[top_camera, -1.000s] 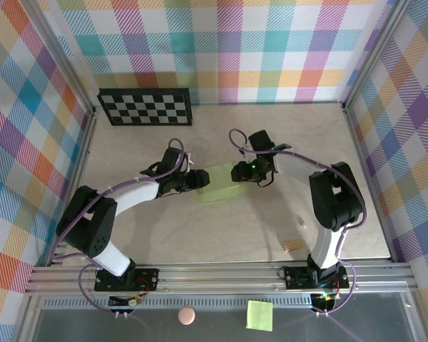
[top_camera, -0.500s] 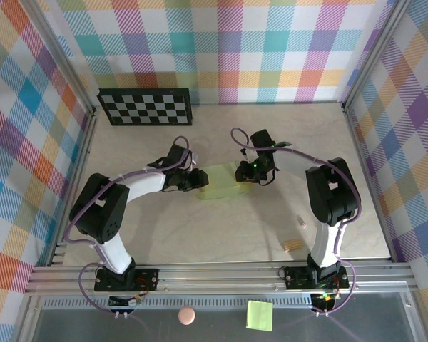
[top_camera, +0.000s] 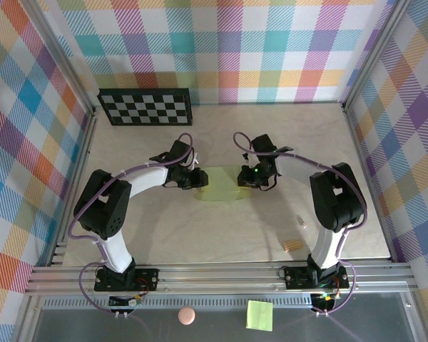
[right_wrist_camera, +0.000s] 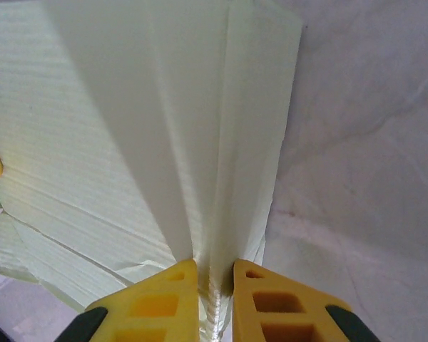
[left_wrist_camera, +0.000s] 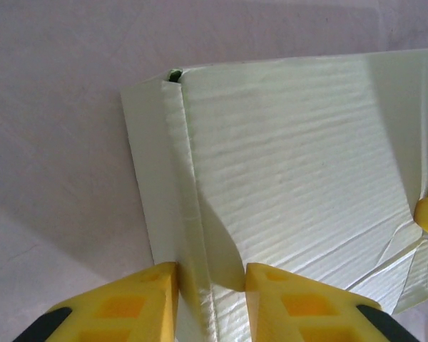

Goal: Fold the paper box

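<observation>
The paper box, a pale lime-green card, lies mid-table between both grippers. My left gripper is at its left edge. In the left wrist view the yellow fingers stand on either side of a raised side fold of the paper box, with the left gripper not yet shut on it. My right gripper is at the card's right edge. In the right wrist view the right gripper is shut tightly on the upturned right fold of the paper box. Each wrist view catches the other gripper's yellow fingertip at its edge.
A black-and-white checkerboard leans at the back left. A small tan piece lies front right on the table. Below the front rail sit a bright-green sticky note and a pink round thing. Plaid walls enclose three sides.
Both grippers have narrowed around the box's side folds. The left arm's elbow has swung inward. The card now looks flatter and sits slightly nearer.
</observation>
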Tool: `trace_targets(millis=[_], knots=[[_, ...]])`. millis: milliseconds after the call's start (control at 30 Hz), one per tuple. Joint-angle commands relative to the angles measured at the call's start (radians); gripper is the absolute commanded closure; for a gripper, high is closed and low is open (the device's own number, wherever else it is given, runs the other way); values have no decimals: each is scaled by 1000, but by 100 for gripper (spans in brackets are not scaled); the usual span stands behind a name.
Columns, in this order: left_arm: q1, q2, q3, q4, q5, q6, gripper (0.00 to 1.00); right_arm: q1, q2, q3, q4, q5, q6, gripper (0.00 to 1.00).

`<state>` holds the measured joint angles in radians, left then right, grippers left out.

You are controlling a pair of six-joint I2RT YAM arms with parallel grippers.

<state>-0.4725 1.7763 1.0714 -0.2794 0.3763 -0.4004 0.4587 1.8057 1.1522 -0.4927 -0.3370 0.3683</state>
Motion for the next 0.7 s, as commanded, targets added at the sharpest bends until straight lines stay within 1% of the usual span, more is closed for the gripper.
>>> trace_targets(millis=[0, 100, 167, 200, 233, 300, 367, 567, 667], knots=[[-26, -42, -25, -78, 90, 19, 69, 45, -34, -28, -21, -33, 21, 83], [-29, -83, -72, -75, 102, 9, 67, 49, -60, -41, -37, -42, 16, 80], [-29, -109, -94, -76, 87, 20, 63, 51, -75, -47, -42, -32, 6, 76], [-29, -121, -95, -92, 64, 42, 60, 51, -84, -49, -46, -15, 1, 73], [-28, -129, -86, -115, 40, 69, 57, 48, -90, -48, -51, -1, -7, 69], [-23, -139, -54, -166, -1, 126, 56, 47, -102, -41, -58, 16, -27, 63], [-20, -141, -12, -210, -24, 194, 55, 46, -112, -32, -62, 28, -50, 58], [-18, -86, 139, -321, -50, 410, 53, 31, -151, 0, -89, 69, -127, 53], [-18, -39, 219, -354, -32, 503, 53, 10, -175, 7, -95, 89, -147, 52]])
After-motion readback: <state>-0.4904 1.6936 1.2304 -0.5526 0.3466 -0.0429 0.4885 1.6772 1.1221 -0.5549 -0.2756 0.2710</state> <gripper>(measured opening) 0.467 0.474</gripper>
